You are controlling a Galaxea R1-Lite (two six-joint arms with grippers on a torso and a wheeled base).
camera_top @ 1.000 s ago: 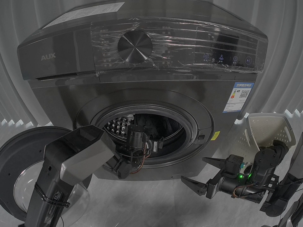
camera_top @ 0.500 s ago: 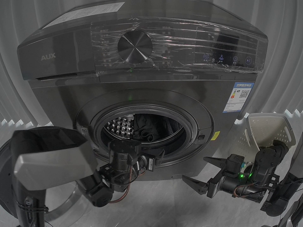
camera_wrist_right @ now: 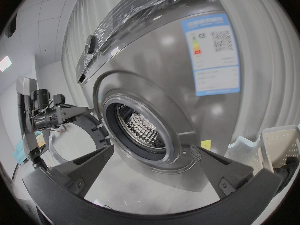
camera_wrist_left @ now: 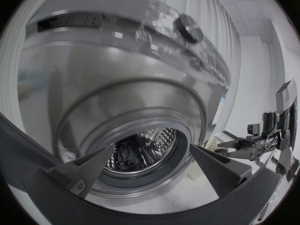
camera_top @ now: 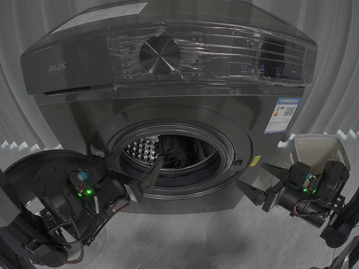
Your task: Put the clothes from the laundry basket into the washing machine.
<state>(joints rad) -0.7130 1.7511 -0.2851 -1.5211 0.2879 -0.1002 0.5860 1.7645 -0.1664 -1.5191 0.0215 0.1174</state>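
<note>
Item 1. Curtain (camera_top: 336, 38): pale grey, hung in close vertical pleats across the whole back of the scene. Its lower edge runs in a zigzag along the far edge of the floor.

Item 2. Floor (camera_top: 194, 240): light grey and smooth, faintly marbled, with a soft sheen.

Item 3. Ceiling (camera_wrist_left: 250, 13): white square panels set in a grid.

Item 4. Wall (camera_wrist_left: 254, 85): plain white, meeting the curtain at its end and the ceiling above.

Item 5. Ceiling light (camera_wrist_right: 4, 63): flat rectangular panel, lit.

Item 6. Dark fixture (camera_wrist_right: 11, 25): mounted on the ceiling near the light; kind unclear.

Item 7. Teal object (camera_wrist_right: 17, 149): low at the far side of the floor; too small to identify.
</note>
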